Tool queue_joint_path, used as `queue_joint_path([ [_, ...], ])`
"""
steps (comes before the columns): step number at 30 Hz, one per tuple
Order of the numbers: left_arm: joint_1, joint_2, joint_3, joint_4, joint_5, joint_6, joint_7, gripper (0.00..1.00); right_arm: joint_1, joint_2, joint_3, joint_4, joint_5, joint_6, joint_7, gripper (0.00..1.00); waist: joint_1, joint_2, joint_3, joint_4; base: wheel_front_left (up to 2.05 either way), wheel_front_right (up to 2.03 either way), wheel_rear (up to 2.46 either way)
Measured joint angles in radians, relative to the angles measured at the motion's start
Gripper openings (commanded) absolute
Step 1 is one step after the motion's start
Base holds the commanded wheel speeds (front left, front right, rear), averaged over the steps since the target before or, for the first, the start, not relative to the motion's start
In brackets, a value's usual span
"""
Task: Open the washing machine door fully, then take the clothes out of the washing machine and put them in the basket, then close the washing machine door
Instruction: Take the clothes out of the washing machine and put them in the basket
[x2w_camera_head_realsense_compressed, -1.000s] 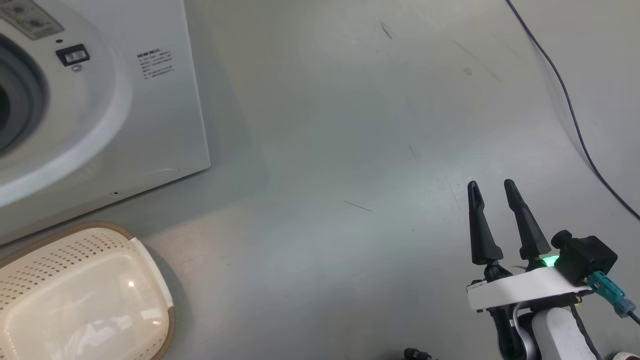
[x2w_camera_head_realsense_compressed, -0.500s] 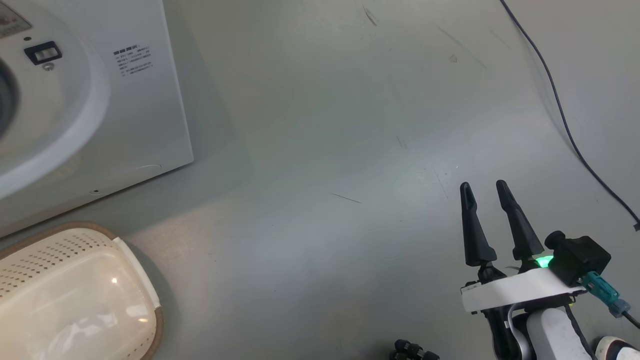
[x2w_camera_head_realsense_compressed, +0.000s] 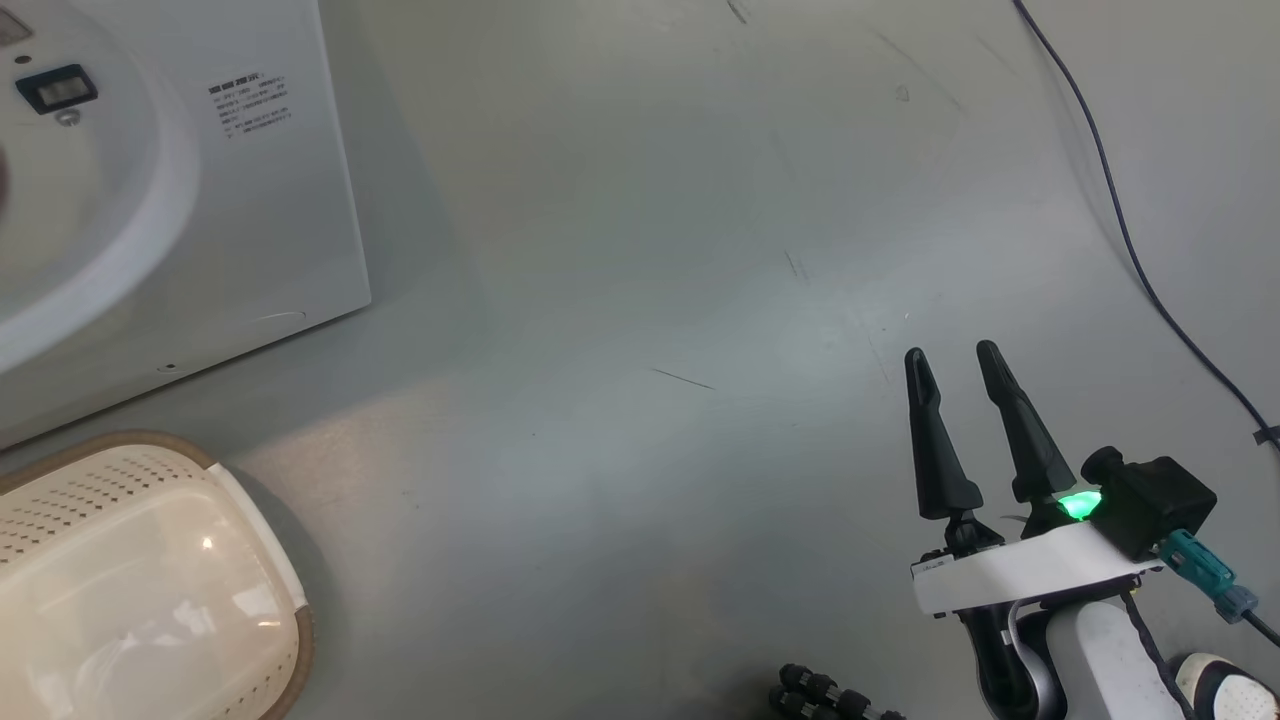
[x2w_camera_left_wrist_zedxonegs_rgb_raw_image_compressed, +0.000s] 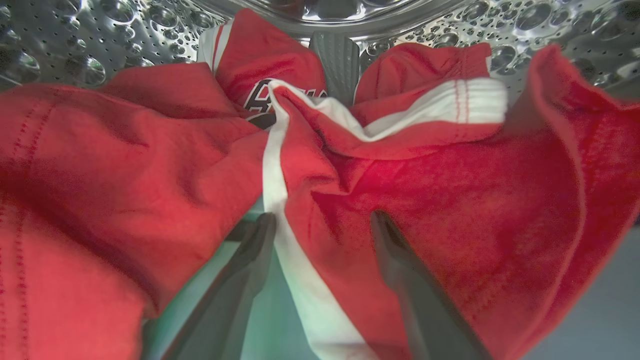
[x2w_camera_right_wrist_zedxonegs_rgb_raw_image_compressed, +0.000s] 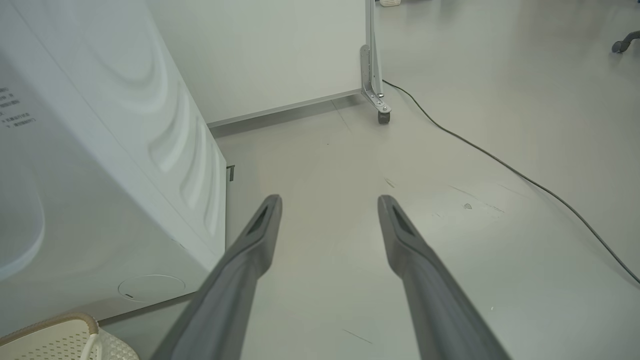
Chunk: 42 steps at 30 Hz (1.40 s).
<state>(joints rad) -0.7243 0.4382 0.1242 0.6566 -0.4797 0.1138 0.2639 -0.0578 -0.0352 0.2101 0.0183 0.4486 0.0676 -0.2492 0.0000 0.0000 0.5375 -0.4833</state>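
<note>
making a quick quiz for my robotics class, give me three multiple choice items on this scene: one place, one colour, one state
1. The left gripper is: A in open air; B in the steel drum, at the red clothes; C under a table.
2. The jersey stripe between its tips is: A navy; B yellow; C white.
3. The right gripper is: A open and empty; B shut on fabric; C shut, empty.
Answers: B, perforated steel surrounds the fabric; C, a white band runs there; A, fingers spread, nothing between them.
</note>
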Motion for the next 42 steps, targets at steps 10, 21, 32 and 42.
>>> queue_joint_path([
  [10,-0.030,0.012,0.002,0.051,0.011,0.000,-0.001,1.00,-0.008,0.000,0.007,-0.004,0.009,-0.009,0.000,1.00,0.0000,0.0000,0.021,-0.007,0.00,0.00,0.00],
  [21,-0.059,-0.016,-0.019,0.085,0.018,0.000,-0.039,0.00,-0.023,0.000,0.007,-0.006,0.009,-0.019,0.000,1.00,0.0000,0.0000,0.022,0.002,0.00,0.00,0.00],
  [32,-0.067,-0.093,-0.045,0.111,0.016,-0.051,-0.158,0.00,-0.036,0.000,-0.021,-0.003,-0.003,-0.028,0.000,1.00,0.0000,0.0000,-0.027,0.043,0.00,0.00,0.00],
  [42,-0.058,-0.151,-0.090,0.117,0.018,-0.112,-0.258,0.00,-0.036,-0.001,-0.045,0.011,-0.030,-0.027,0.000,1.00,0.0000,0.0000,-0.084,0.101,0.00,0.00,0.00],
])
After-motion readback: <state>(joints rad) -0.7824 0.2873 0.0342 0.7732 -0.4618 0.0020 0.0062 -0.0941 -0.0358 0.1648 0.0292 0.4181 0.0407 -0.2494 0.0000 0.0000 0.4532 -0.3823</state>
